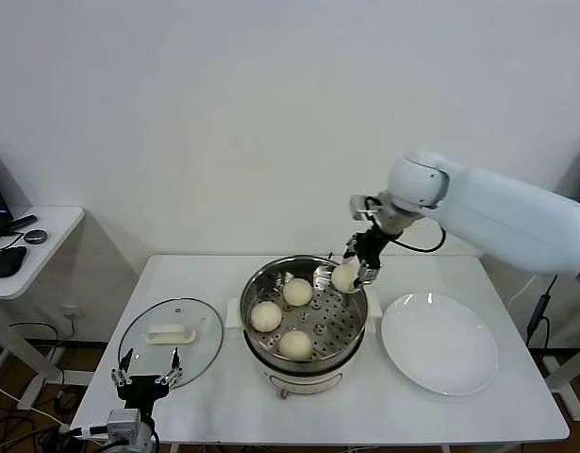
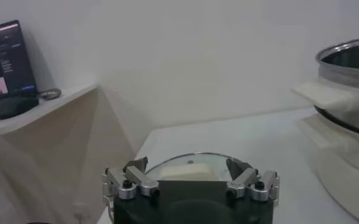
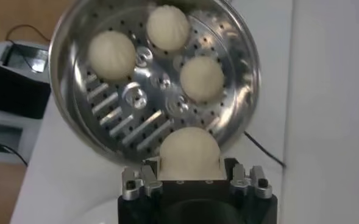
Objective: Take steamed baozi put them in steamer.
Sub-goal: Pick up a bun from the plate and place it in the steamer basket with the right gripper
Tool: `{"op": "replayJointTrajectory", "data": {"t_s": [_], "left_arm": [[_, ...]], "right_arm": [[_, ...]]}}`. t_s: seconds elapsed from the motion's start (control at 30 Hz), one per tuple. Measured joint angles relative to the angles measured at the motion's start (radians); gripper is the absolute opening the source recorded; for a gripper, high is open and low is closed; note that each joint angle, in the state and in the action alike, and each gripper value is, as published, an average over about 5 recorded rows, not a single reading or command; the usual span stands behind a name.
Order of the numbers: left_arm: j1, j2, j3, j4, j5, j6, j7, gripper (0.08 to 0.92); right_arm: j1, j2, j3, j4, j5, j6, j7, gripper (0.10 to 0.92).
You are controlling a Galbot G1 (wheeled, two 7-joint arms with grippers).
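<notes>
Step in hand: R gripper (image 1: 349,275) clamped on the fourth steamed baozi (image 3: 189,152), held over the far right rim of the steamer (image 1: 255,283), above the perforated tray (image 3: 130,115).

Procedure (judgement):
- Shift the bun inward to the bare tray area on the R side — clear of the rim and of the buns already seated.
- Lower until the bun is just above the tray, then part the jaws; the dough looks soft, so no extra squeeze.
- Lift straight up afterwards, to avoid dragging the bun or knocking a neighbour.

L gripper (image 1: 146,377) parked low at the table's near left edge, just beside the glass lid (image 1: 171,335), jaws wide apart, holding nothing.

Count:
- Baozi: 4 — three on the tray, one in the R gripper.
- Steamer: 1.
- Lid: 1, flat on the table (image 1: 459,415), left of the steamer.
- White plate (image 1: 440,343): 1, right of the steamer, no buns on it.
</notes>
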Motion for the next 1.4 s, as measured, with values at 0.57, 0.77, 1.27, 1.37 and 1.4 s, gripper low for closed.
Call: {"op": "replayJointTrajectory", "data": {"t_s": [0.57, 0.77, 1.27, 1.37, 1.4], "left_arm": [[-0.010, 0.006, -0.006, 0.001, -0.016, -0.001, 0.002, 0.823], [-0.007, 0.006, -0.007, 0.000, -0.017, -0.001, 0.001, 0.823], [-0.006, 0.003, -0.013, -0.004, -0.018, -0.002, 0.002, 0.823], [-0.006, 0.002, -0.016, -0.010, -0.019, -0.002, 0.002, 0.823], [-0.005, 0.001, -0.017, -0.012, -0.019, -0.002, 0.002, 0.823]], "right_arm": [[-0.031, 0.098, -0.109, 0.005, -0.009, -0.064, 0.081, 0.609], [-0.066, 0.115, -0.117, -0.008, -0.036, -0.083, 0.100, 0.602], [-0.081, 0.102, -0.106, -0.008, -0.064, -0.102, 0.120, 0.765], [-0.073, 0.083, -0.091, 0.005, -0.056, -0.103, 0.118, 0.812], [-0.070, 0.075, -0.083, 0.011, -0.052, -0.102, 0.117, 0.816]]}}
